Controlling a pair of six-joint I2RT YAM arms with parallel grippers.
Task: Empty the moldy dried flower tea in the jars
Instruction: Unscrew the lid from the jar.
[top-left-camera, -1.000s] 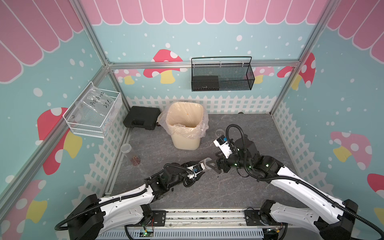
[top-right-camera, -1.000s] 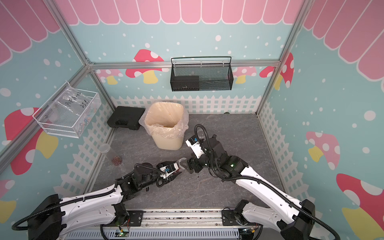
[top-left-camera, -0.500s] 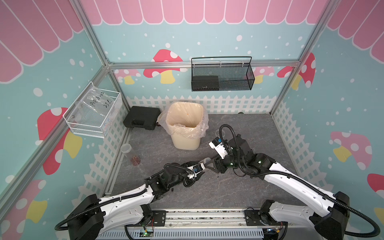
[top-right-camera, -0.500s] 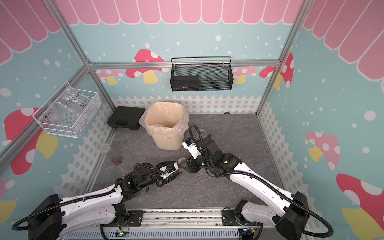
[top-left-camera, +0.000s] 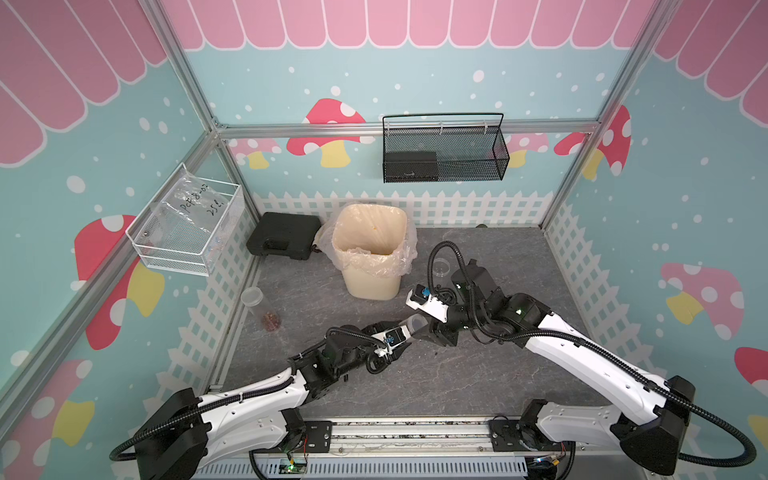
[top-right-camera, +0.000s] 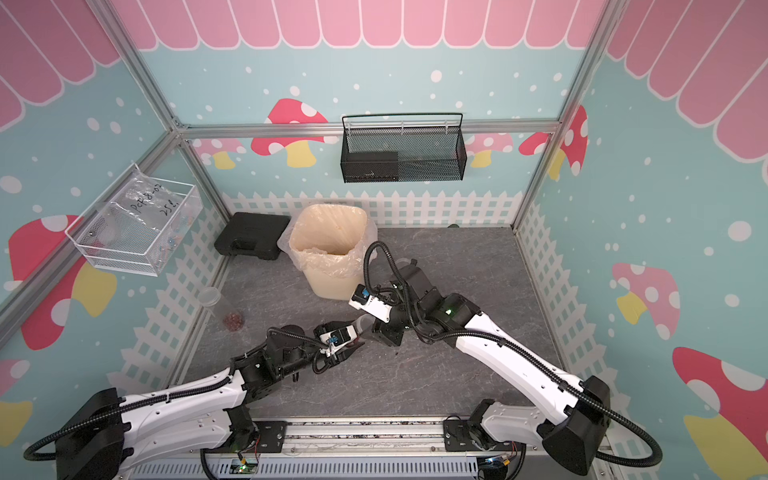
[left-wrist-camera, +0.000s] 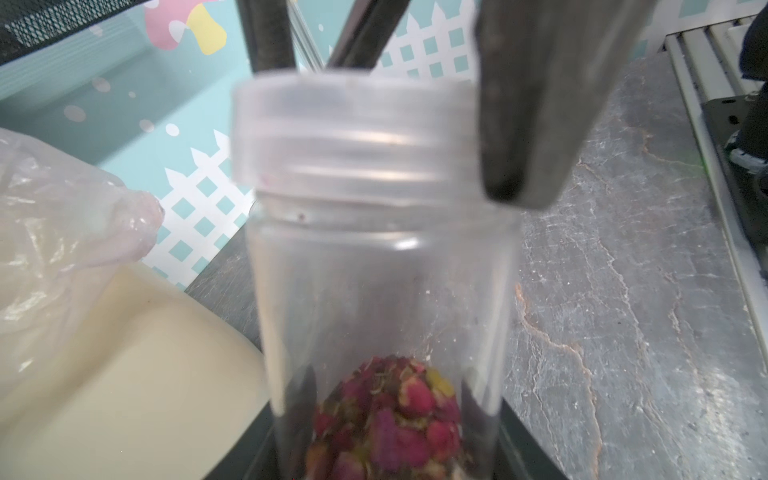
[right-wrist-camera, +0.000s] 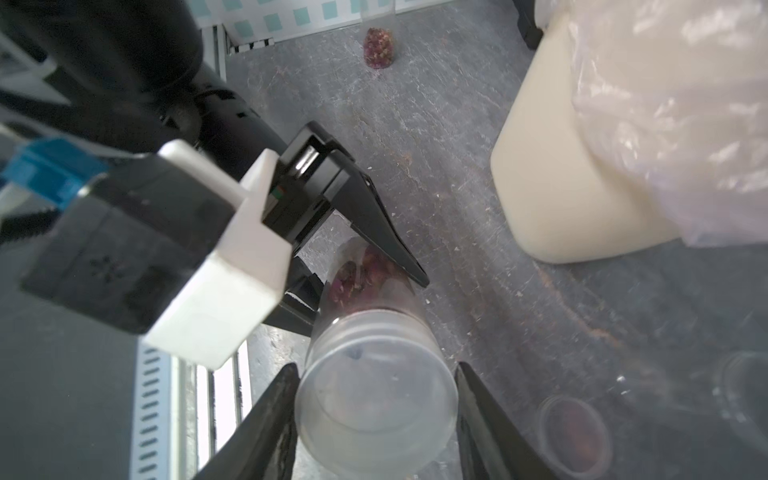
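Grey stone-patterned tabletop (top-left-camera: 478, 374), pastel mushroom walls, and both arms meet just in front of the cream plastic-lined waste bin (top-left-camera: 370, 286). The left gripper (right-wrist-camera: 361, 278) is clamped partway closed round the lower body of a small clear plastic cylindrical jar (left-wrist-camera: 382, 291). It's tilted, with the reddish-pink dried flower tea (left-wrist-camera: 386, 419) heaped at its bottom end. The right gripper (right-wrist-camera: 374, 370) presses its fingers to either side of the flat round clear lid (left-wrist-camera: 353, 137), which is on the jar. Another tea-filled clear jar (top-left-camera: 266, 311) stands near the left wall.
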